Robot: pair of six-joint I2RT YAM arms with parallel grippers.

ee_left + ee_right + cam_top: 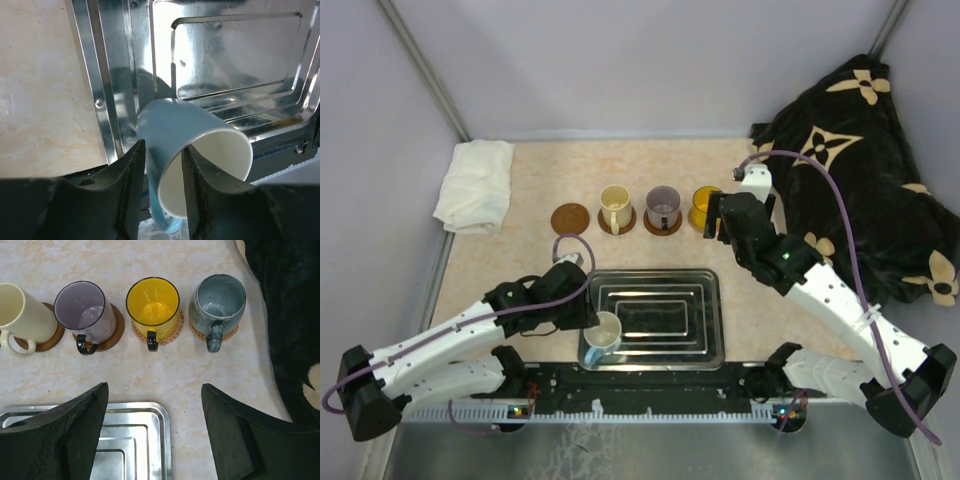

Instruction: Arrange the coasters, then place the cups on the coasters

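Note:
A light-blue cup (180, 125) with a white inside lies tilted at the near left corner of the steel tray (115, 100). My left gripper (164, 145) is closing on its wall, one finger outside and one inside the mouth. In the right wrist view the cream cup (22, 310), mauve cup (82, 307), yellow cup (152, 302) and grey-green cup (219, 302) each stand on a coaster (116, 326). At the row's left end lies one bare dark coaster (571, 217). My right gripper (154, 386) hangs open over the table, in front of the yellow cup.
A folded white cloth (475, 185) lies at the far left. A black patterned fabric (860, 180) covers the far right, close to the grey-green cup. The steel tray (660, 345) sits between the arms' bases and the row of cups.

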